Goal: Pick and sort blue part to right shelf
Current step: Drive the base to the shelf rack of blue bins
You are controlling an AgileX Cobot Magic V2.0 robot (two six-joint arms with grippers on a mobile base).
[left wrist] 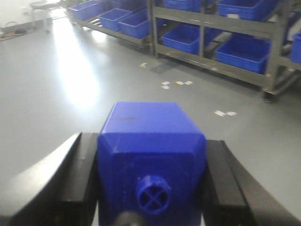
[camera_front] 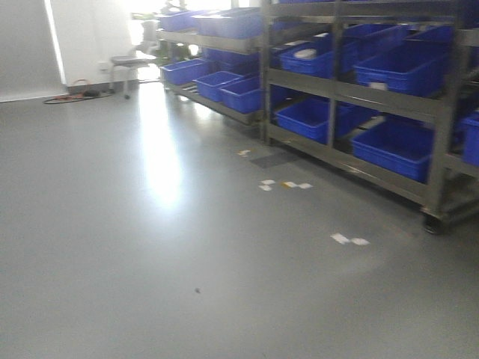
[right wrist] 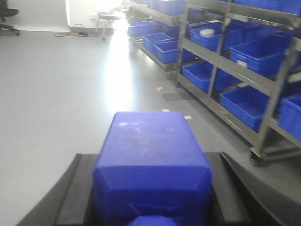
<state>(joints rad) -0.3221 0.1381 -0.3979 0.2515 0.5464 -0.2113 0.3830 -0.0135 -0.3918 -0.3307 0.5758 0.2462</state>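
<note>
**Q:** Left pincer (left wrist: pixel 149 157), what's in it?

**A:** I'm clamped on the blue part (left wrist: pixel 146 125). My jaws press its flat sides, its long axis runs along my fingers (left wrist: pixel 75 181), and its nub faces my wrist.

**Q:** And the right pincer (right wrist: pixel 151 162)?

**A:** It's closed around a second block (right wrist: pixel 150 139). That cap is cropped at the frame edge, but it looks larger.

**Q:** Where's the shelf (camera_front: pixel 389 101)?

**A:** Ahead and to the right, well apart. I judge my right arm nearer, yet the part rides in my left. The front view shows the shelf and its bins (camera_front: pixel 393 146), but neither arm.
</note>
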